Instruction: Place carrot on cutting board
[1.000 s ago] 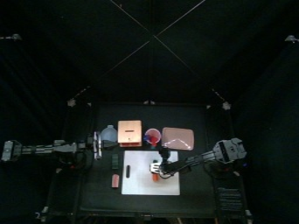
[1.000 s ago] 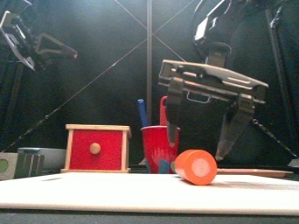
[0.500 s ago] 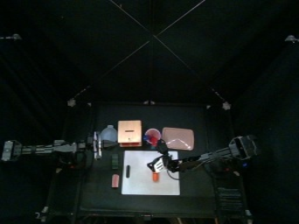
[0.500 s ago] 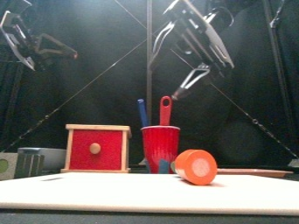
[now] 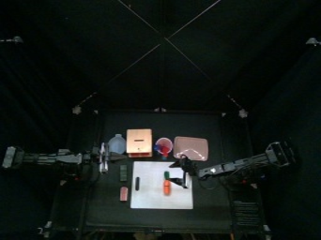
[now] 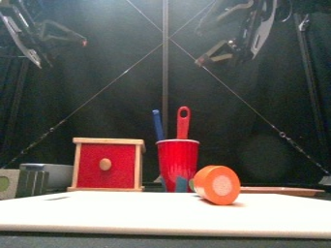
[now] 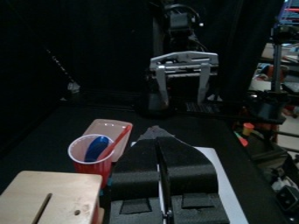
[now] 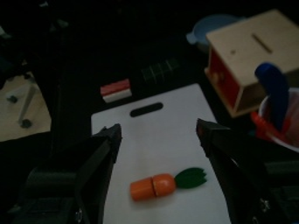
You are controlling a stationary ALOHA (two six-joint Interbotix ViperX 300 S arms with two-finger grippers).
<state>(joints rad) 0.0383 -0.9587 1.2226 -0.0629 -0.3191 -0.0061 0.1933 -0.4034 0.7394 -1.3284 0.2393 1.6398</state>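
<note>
Leftmost, the left gripper [image 7: 163, 175] hangs over the table's left edge, its 2 jaws pressed together on nothing. Next comes the board [image 5: 150, 191], with the carrot [image 5: 166, 187] lying on it, its green top visible from the right wrist. Rightmost, the right gripper [image 8: 160, 153] sits above the board's right side, jaws wide apart and empty.

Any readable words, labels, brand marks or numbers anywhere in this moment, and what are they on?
None can be read.
Cutting board: plain white, no marking.
Carrot: no label.
Red cup: no print visible.
Red-fronted wooden box: no lettering visible.
</note>
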